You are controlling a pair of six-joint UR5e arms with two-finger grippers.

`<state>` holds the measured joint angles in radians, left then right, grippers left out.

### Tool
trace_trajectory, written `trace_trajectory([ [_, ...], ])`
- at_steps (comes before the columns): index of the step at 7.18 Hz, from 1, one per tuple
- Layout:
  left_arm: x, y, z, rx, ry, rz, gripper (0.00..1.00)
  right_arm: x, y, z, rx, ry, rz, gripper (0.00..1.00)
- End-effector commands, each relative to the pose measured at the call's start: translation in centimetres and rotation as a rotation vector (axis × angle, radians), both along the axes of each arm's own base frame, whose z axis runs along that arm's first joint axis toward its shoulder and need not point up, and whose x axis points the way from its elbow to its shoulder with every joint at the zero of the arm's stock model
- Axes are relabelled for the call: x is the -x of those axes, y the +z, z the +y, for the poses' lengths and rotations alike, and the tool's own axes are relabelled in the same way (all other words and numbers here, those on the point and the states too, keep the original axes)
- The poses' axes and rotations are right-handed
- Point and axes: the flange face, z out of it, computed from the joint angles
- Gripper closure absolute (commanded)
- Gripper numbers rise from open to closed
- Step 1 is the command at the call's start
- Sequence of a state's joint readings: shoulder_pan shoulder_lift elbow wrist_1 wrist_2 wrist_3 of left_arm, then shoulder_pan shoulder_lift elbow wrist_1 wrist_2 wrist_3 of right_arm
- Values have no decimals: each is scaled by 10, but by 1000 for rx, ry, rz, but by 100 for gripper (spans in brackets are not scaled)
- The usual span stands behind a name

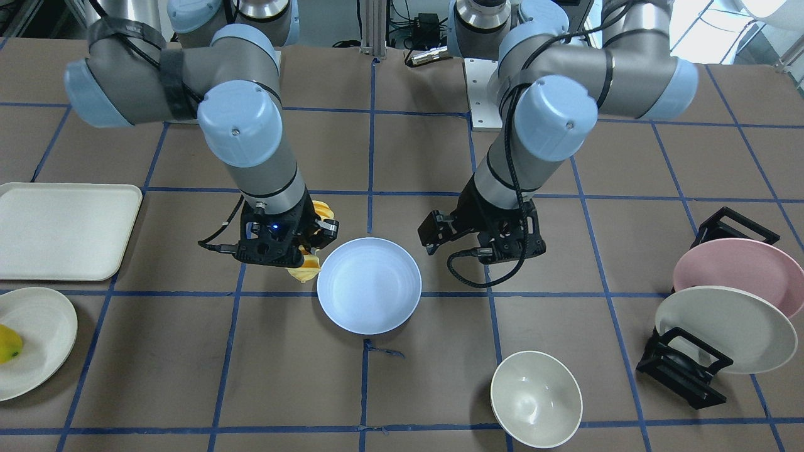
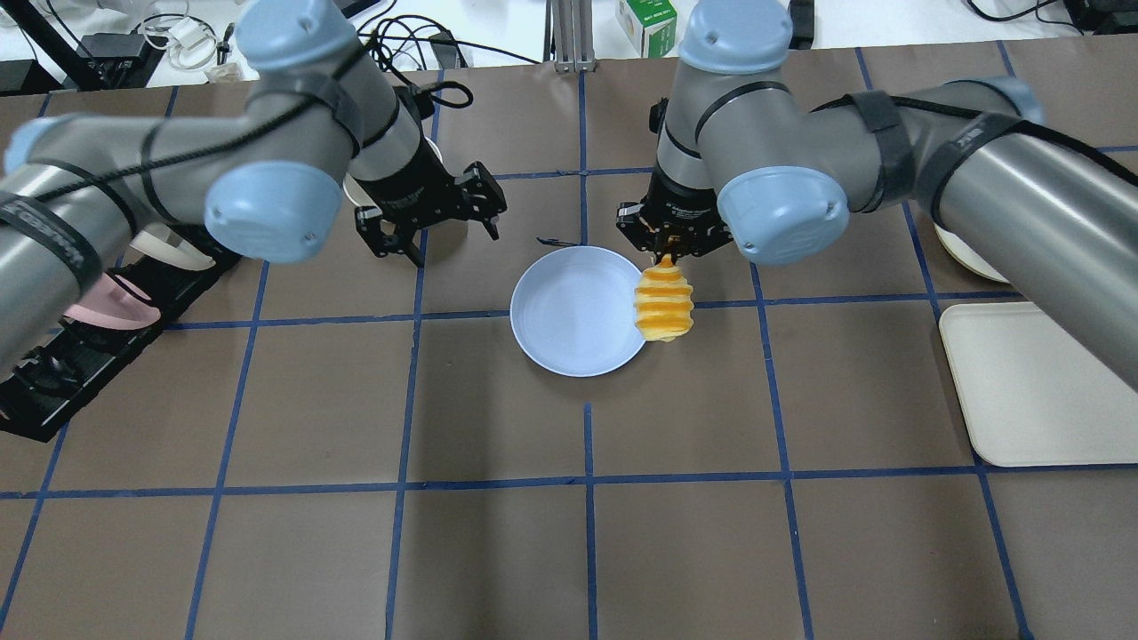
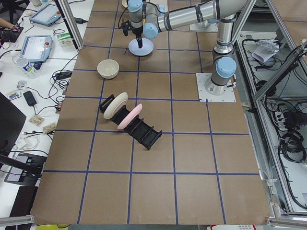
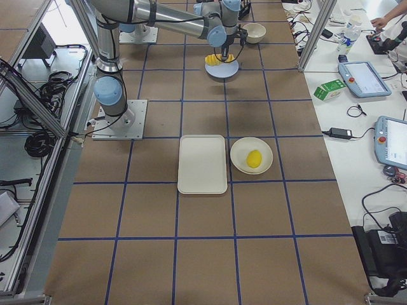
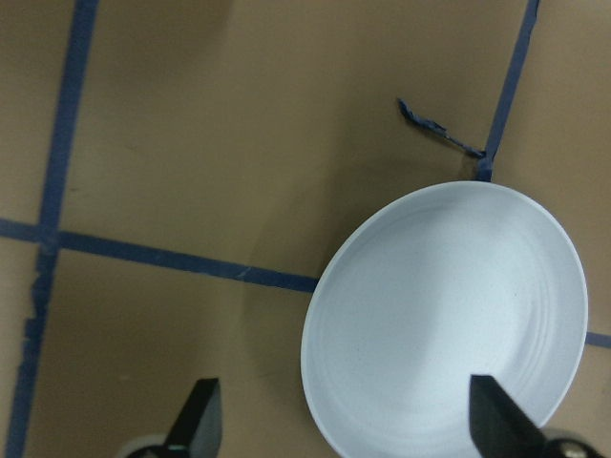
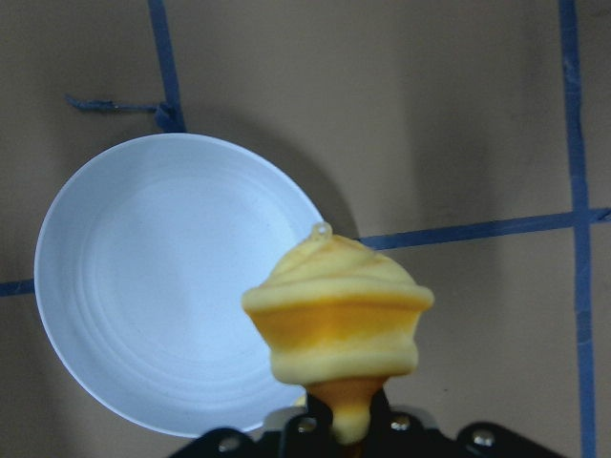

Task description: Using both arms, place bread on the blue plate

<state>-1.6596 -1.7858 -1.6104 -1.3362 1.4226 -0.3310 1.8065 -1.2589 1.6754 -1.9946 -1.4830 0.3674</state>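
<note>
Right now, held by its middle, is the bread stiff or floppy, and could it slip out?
Likely light: the right fingers carry the bread by its squeezed middle alone. It hangs straight without sagging, but it is soft: the fingers squeeze it thin. With so small a hold, it might swing or slip.

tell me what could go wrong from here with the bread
1. The right tool pinches the bread around its middle only, so it may slip or swing.
2. The bread hangs over the rim of the plate, not its middle; released now, it could roll off.
3. The left tool is open and apart from the bread, giving no support.
</note>
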Motion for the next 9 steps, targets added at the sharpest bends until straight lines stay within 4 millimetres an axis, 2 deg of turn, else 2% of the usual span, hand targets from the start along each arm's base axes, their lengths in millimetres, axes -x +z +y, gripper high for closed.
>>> trace_trajectory([
  [1,-28,77,10,-18,-27,-81,0,-63,-51,10,-4,-17,0,100],
  [2,-31,88,22,-29,-65,-82,0,-84,-66,13,21,2,-10,100],
  [3,-37,96,29,-24,-126,-79,0,-90,-84,10,33,9,-15,100],
  [4,-40,101,33,-9,-195,-91,0,-93,-93,3,79,20,-32,83],
  [5,-41,104,34,3,-199,-116,0,-95,-109,-2,95,17,-35,50],
  [6,-40,107,34,16,-197,-117,0,-94,-112,-3,97,13,-28,17],
  [7,-41,108,35,20,-202,-117,0,-92,-107,-5,107,20,-23,0],
  [8,-41,108,35,20,-202,-117,0,-84,-98,-7,114,11,-26,0],
  [9,-42,107,34,18,-202,-116,0,-79,-76,-6,138,7,-35,0],
])
